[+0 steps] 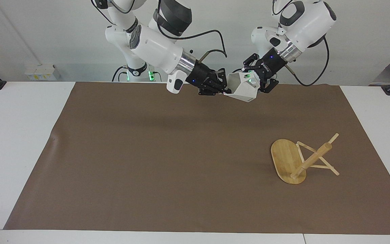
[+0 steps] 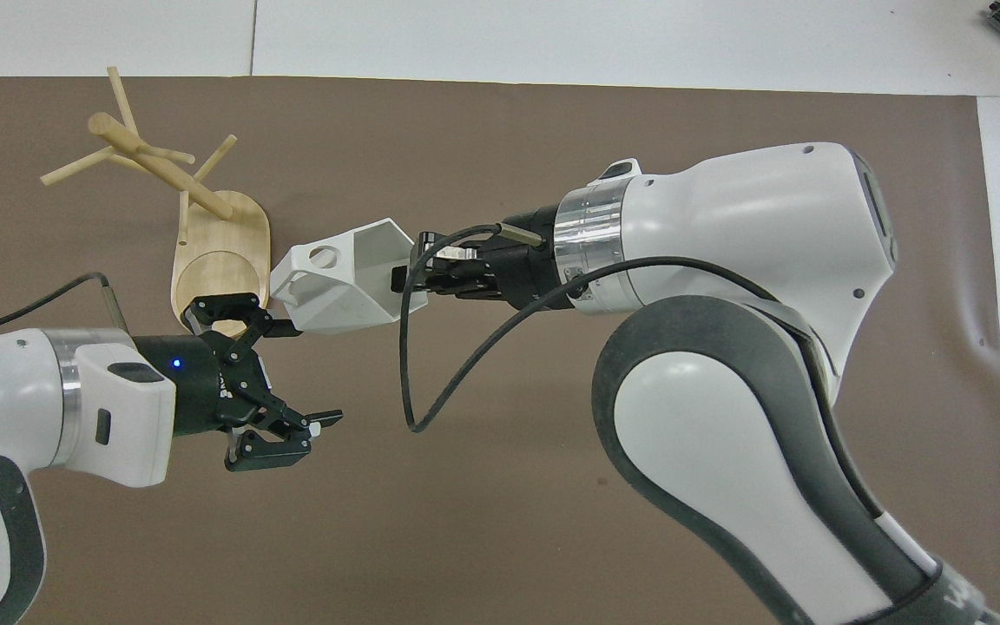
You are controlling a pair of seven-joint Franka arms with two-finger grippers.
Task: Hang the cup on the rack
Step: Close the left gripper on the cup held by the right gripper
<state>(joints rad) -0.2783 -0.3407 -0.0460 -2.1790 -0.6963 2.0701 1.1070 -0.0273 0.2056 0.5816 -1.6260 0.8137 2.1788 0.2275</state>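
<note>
Gripping the small matte white faceted cup [image 1: 244,88] by its rim wall, the right gripper [image 1: 224,88] holds it tipped in the air over the brown table mat [image 1: 147,152], jaws clamped on it. The cup shows angular sides, a polygonal mouth and a blocky handle pierced by a round hole. The left gripper [image 2: 305,375] hangs just beside that handle, jaws apart. The light bamboo mug rack [image 1: 298,161], with its oval base, post and thin pegs, stands upright toward the left arm's end.
</note>
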